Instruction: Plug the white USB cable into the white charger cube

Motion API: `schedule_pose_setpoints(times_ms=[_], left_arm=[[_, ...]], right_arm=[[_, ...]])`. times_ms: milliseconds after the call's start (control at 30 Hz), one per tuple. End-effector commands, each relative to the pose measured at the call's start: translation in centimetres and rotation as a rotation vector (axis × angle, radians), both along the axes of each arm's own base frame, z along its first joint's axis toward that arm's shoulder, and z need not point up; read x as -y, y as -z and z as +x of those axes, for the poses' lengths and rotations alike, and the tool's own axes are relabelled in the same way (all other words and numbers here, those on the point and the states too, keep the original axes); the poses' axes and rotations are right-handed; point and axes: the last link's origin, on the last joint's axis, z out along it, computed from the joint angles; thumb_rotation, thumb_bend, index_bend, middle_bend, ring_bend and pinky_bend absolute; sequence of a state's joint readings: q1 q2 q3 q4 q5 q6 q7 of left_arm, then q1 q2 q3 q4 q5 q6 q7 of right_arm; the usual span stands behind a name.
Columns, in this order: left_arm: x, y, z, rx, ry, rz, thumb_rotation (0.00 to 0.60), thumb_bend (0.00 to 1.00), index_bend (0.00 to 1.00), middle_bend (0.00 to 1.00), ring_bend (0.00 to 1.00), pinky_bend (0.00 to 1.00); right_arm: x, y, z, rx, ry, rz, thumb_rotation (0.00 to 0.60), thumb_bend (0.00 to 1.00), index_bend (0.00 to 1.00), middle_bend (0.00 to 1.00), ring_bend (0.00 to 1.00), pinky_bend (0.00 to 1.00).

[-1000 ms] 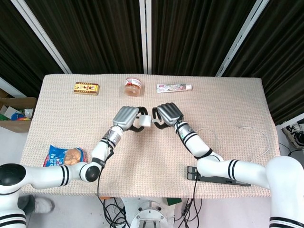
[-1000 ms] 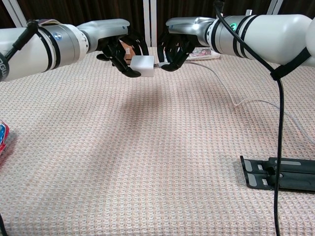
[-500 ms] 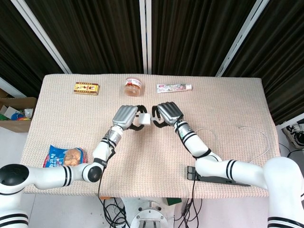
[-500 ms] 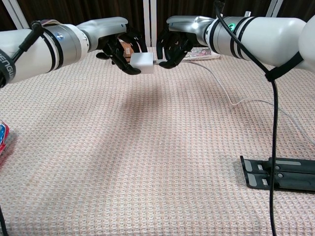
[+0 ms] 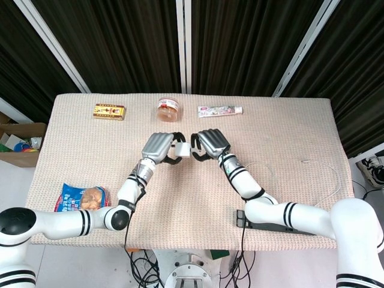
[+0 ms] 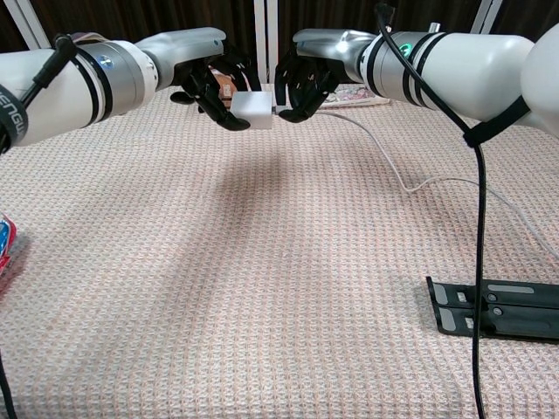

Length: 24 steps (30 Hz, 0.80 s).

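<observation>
My left hand (image 6: 210,78) (image 5: 158,146) holds the white charger cube (image 6: 251,110) (image 5: 182,148) in the air above the middle of the table. My right hand (image 6: 304,80) (image 5: 211,144) faces it from the other side and pinches the plug end of the white USB cable (image 6: 384,155). The plug touches the cube's right face. The cable trails from the hand down to the table and off to the right (image 5: 324,174). How deep the plug sits is hidden by the fingers.
A yellow box (image 5: 109,111), a jar (image 5: 168,109) and a toothpaste tube (image 5: 219,110) lie along the far edge. A snack bag (image 5: 83,197) sits front left. A black metal stand (image 6: 498,308) lies front right, with a black cable hanging past it.
Both hands have barely moved, and the plug still meets the cube's face.
</observation>
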<state>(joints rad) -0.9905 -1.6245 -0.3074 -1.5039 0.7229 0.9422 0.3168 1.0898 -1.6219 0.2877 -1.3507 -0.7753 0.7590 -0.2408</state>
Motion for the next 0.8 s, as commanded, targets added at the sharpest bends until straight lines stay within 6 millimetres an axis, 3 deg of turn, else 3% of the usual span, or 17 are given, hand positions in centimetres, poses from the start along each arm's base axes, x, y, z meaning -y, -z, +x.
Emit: schedule_pose_setpoints(times_ms=[33,233,400,800], left_arm=[[0.0,0.0,0.0,0.001,-0.001,-0.002,0.600,0.24,0.56,0.44,0.74,0.93],[0.2,0.0,-0.1,-0.001,0.001,-0.008,0.600,0.24,0.56,0.44,0.74,0.93],[0.1,-0.2,-0.5,-0.005,-0.005,-0.005,0.600,0.24,0.56,0.44,0.74,0.93],[0.2,-0.3,-0.6,-0.007,-0.001,-0.005,0.600,0.24,0.56,0.44,0.74,0.93]], right_arm=[[0.0,0.1,0.0,-0.006,-0.001,0.003,0.600,0.61,0.60,0.61,0.41,0.39],[-0.1,0.1,0.0,-0.021,-0.008,-0.008,0.600,0.50,0.58,0.59,0.41,0.39],[-0.1,-0.6,-0.6,-0.033,-0.003,-0.024,0.600,0.44,0.49,0.53,0.41,0.38],[-0.5,-0.8,-1.3,-0.047,0.003,-0.022,0.600,0.43,0.51,0.55,0.41,0.39]])
